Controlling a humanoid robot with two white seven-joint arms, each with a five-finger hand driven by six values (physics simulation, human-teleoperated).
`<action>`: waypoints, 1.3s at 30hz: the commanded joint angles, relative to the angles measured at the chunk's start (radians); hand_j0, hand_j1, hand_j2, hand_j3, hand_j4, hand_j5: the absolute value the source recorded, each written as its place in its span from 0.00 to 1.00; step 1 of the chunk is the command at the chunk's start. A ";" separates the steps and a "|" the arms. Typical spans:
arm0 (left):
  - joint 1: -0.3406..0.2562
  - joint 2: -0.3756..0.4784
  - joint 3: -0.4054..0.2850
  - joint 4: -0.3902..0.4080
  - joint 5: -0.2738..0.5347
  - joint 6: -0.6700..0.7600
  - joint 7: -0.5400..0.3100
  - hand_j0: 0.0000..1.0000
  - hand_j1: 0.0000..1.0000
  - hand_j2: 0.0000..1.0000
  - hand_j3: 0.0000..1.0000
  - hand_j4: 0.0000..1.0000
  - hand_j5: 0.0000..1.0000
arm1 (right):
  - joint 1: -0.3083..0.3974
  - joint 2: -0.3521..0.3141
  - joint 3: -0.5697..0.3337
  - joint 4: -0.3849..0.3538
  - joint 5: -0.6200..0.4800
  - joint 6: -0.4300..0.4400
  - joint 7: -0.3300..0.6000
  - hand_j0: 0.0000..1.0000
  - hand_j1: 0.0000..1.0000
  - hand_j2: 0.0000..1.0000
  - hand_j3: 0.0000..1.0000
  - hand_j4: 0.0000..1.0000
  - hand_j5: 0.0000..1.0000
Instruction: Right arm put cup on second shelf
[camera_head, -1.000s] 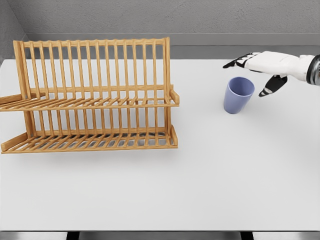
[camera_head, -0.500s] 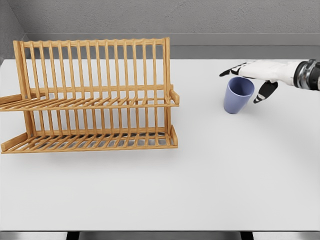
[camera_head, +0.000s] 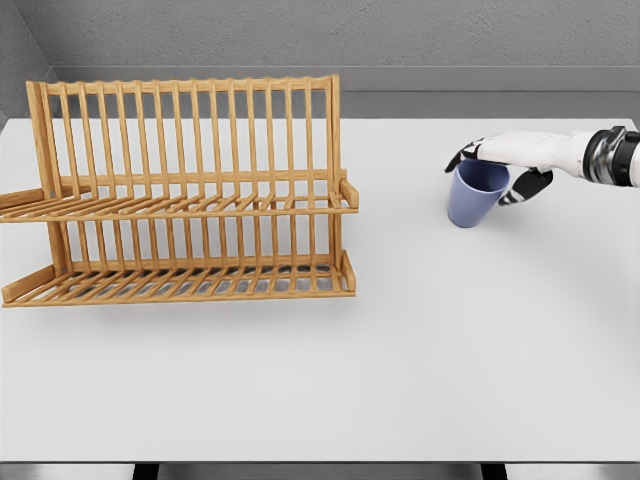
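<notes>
A blue cup stands upright on the white table, right of the middle. My right hand comes in from the right edge and wraps the cup's upper part. Its fingers curl behind the rim, and the thumb lies against the cup's right side. The wooden two-tier dish rack stands at the left; its second, upper shelf holds nothing. A wide gap of table separates the cup from the rack's right end. My left arm does not show.
The rack's tall slatted back rises behind both shelves, and small raised end stops close the shelves on the right. A grey wall runs behind the table's far edge.
My right hand has dropped and moved left onto the cup. Its fingers, spread above and beside the rim before, have curled around it. The cup has stayed in place.
</notes>
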 joint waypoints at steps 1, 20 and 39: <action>0.000 0.000 0.000 0.000 0.001 0.000 0.000 1.00 1.00 1.00 1.00 1.00 1.00 | 0.000 -0.001 -0.002 0.000 -0.001 0.001 0.001 0.71 0.71 0.71 0.71 0.71 0.71; 0.000 0.000 0.000 0.000 -0.001 0.000 0.000 1.00 1.00 1.00 1.00 1.00 1.00 | -0.046 -0.012 -0.028 -0.030 -0.001 -0.008 0.001 0.68 0.68 0.68 0.68 0.68 0.68; 0.000 0.000 0.000 0.000 -0.001 0.000 0.000 1.00 1.00 1.00 1.00 1.00 1.00 | -0.044 -0.040 -0.100 -0.125 -0.001 -0.012 0.001 0.66 0.66 0.66 0.66 0.66 0.66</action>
